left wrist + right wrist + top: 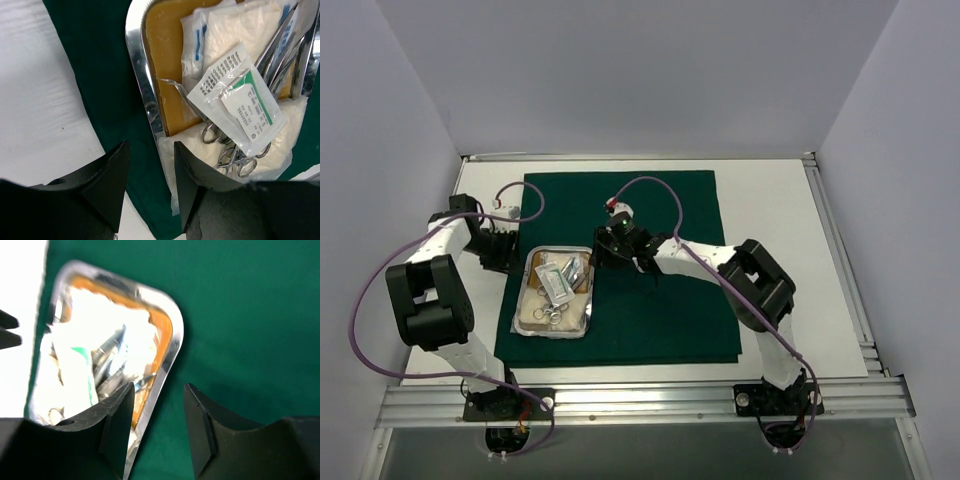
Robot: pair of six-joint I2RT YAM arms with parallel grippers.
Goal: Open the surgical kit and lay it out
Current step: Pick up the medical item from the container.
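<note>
White worktop (775, 210) carries the green drape (660, 310), spread flat. On its left side sits the steel tray (142, 75), loaded with scissors (235, 160) and gauze packets (240, 30). My left pincer (149, 180) and right pincer (159, 420) gape empty beside it. I judge the laying out is not yet done.

White arm links (700, 258), black joints (425, 300), purple cables (655, 180).

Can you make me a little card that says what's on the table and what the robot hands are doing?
Cloth: dark green cloth, spread flat
Tray: steel tray, on the cloth's left part
In tray: tan liner, scissors, white packets
Left gripper: open, empty, near tray's rim
Right gripper: open, empty, over cloth beside tray
</note>
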